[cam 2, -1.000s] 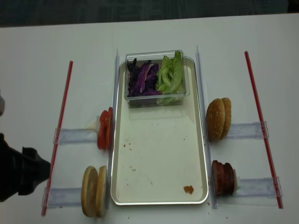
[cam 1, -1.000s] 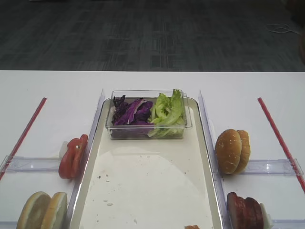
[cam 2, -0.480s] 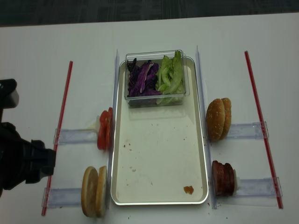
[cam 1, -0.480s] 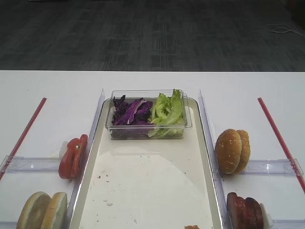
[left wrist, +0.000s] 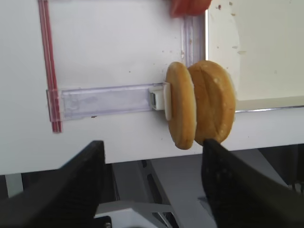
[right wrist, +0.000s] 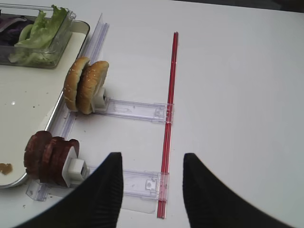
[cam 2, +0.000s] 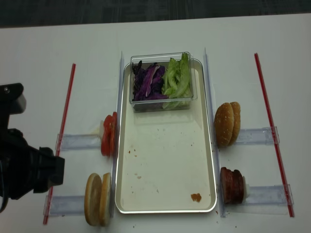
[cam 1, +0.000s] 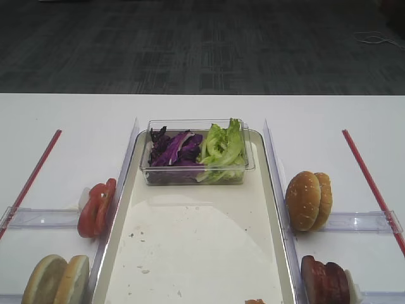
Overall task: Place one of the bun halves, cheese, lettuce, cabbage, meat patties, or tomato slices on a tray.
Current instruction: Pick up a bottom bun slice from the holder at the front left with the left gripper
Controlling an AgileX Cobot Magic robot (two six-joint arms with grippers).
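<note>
The metal tray (cam 2: 165, 160) lies mid-table with a bare, crumb-flecked floor. Two pale bun halves (cam 2: 97, 199) (left wrist: 199, 102) stand on edge at its front left, with tomato slices (cam 2: 109, 133) behind them. Sesame buns (cam 2: 227, 124) and meat patties (cam 2: 232, 185) (right wrist: 47, 156) stand to its right. Lettuce (cam 2: 177, 80) and cabbage (cam 2: 148, 82) fill a tub. No cheese shows. My left gripper (left wrist: 153, 141) is open high over the table's left side, its fingers well above and left of the bun halves. My right gripper (right wrist: 152, 156) is open and holds nothing, right of the patties.
A clear plastic tub (cam 2: 160, 103) sits on the tray's far end. Red strips (cam 2: 65, 116) (cam 2: 272, 126) run along both sides. Clear plastic rails (cam 2: 77, 141) (right wrist: 137, 110) hold the food upright. A small orange crumb (cam 2: 196, 197) lies in the tray's front right corner.
My left arm has come further in from the left edge of the overhead view, towards the bun halves. Nothing on the table has moved.
</note>
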